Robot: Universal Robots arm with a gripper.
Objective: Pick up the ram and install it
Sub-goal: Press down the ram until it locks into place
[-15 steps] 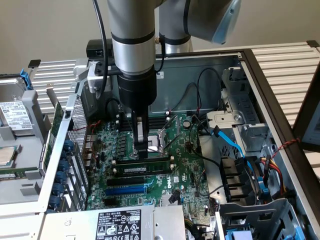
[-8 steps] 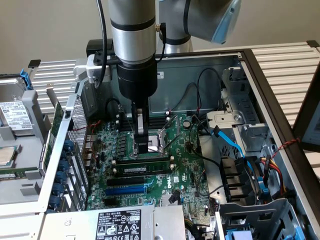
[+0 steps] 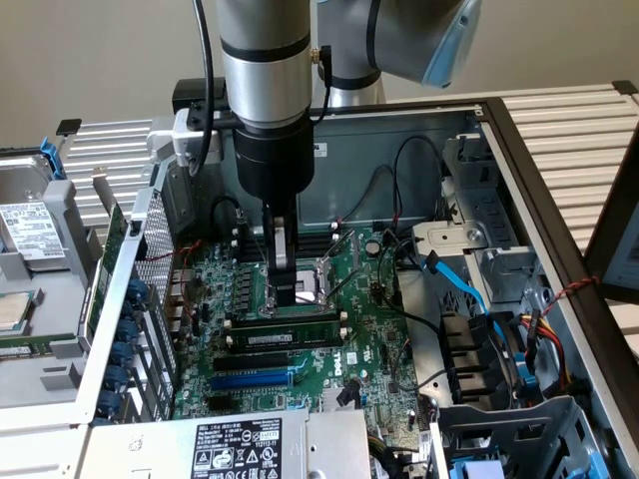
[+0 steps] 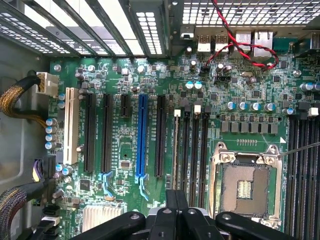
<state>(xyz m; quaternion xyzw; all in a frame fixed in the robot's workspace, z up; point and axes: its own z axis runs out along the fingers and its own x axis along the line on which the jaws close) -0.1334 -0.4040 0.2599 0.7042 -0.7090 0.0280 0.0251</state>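
The ram (image 3: 287, 337) is a long dark stick with a small white label. It stands on edge in the memory slot nearest the blue expansion slot (image 3: 252, 379) on the green motherboard (image 3: 364, 344). In the wrist view the ram (image 4: 176, 145) appears edge-on as a thin strip in the slot beside the bare black slots (image 4: 195, 150). My gripper (image 3: 289, 296) hangs straight down over the memory slots, shut, with nothing between its fingers. Its fingertips (image 4: 176, 196) line up with the ram's slot. Whether they touch the stick's top edge I cannot tell.
The open CPU socket (image 4: 246, 187) lies beside the slots, with more memory slots (image 4: 302, 165) past it. Blue and black cables (image 3: 461, 289) and drive cages fill the exterior view's right of the case. A power supply (image 3: 240, 447) sits at the front, and a metal card bracket wall (image 3: 130, 289) is on the left.
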